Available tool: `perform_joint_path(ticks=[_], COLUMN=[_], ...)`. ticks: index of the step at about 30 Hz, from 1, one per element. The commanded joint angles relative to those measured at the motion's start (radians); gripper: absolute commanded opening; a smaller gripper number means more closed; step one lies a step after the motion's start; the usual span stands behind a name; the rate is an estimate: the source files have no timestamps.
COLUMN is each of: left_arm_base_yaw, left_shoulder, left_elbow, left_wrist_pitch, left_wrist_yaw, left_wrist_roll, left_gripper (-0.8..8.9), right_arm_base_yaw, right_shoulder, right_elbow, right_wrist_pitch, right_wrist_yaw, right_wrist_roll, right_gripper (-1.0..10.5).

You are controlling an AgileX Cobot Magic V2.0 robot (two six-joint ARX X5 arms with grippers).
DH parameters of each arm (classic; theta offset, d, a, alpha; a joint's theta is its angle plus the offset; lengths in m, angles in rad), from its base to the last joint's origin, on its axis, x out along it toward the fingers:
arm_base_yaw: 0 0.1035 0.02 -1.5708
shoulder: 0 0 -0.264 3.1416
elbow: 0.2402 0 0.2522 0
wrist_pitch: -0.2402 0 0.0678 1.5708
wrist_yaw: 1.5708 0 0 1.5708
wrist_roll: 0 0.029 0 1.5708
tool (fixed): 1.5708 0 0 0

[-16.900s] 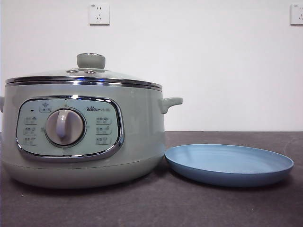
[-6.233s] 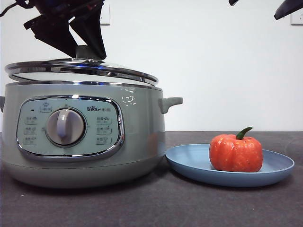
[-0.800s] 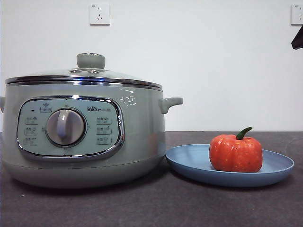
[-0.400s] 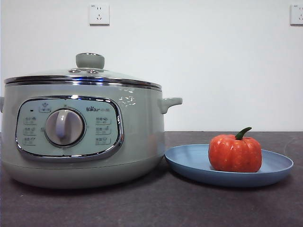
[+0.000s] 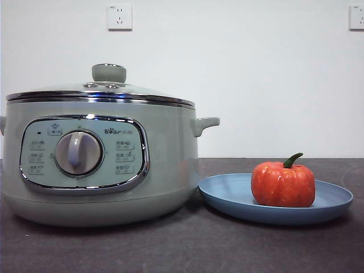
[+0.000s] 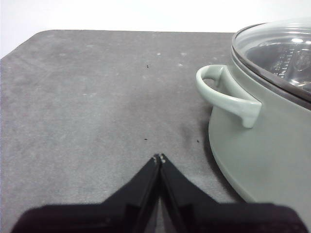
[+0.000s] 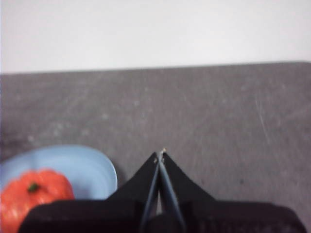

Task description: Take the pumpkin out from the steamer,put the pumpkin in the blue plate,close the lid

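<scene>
The orange-red pumpkin (image 5: 283, 183) with its green stem sits on the blue plate (image 5: 227, 196), right of the steamer (image 5: 165, 165). The glass lid (image 5: 102, 92) with its pale green knob rests shut on the steamer. My left gripper (image 6: 159, 158) is shut and empty over bare table, beside the steamer's side handle (image 6: 226, 94). My right gripper (image 7: 160, 155) is shut and empty above the table, apart from the plate (image 7: 92, 167) and pumpkin (image 7: 34, 196). Neither arm shows in the front view.
The dark grey table (image 5: 187, 244) runs to a white wall with two sockets (image 5: 119, 17). The table's rounded corner (image 6: 34, 41) shows in the left wrist view.
The black arm tip at the right edge earlier has left the front view. The lid, steamer, pumpkin and plate have not moved.
</scene>
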Motion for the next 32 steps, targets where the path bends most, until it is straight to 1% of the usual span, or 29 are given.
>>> perform_joint_path(ticks=[1,4,9,12,32], left_arm_base_yaw=[0.003,0.003,0.003,0.003,0.003], left_shoulder=[-0.003,-0.003,-0.003,-0.003,-0.003], left_elbow=[-0.016,-0.016,-0.016,-0.016,-0.016], left_wrist_pitch=[0.002,0.001,0.002,0.002,0.002], left_wrist_yaw=[0.003,0.002,0.002,0.003,0.002], left_wrist_roll=[-0.003,-0.003,-0.003,-0.003,-0.003], left_gripper=[-0.03,-0.03,-0.03,-0.03,-0.03], right_arm_base_yaw=[-0.001,-0.001,-0.001,0.0,0.0], right_shoulder=[-0.038,-0.054,-0.054,-0.053,-0.048], right_elbow=[-0.057,-0.069,-0.069,-0.069,-0.069], right_wrist_pitch=[0.012,-0.027,-0.037,-0.035,-0.029], right_wrist_yaw=[-0.001,-0.002,-0.001,-0.002,0.005], right_wrist_roll=[0.0,0.008,0.003,0.039,0.04], right_gripper=[-0.2,-0.2,-0.2,-0.2,-0.2])
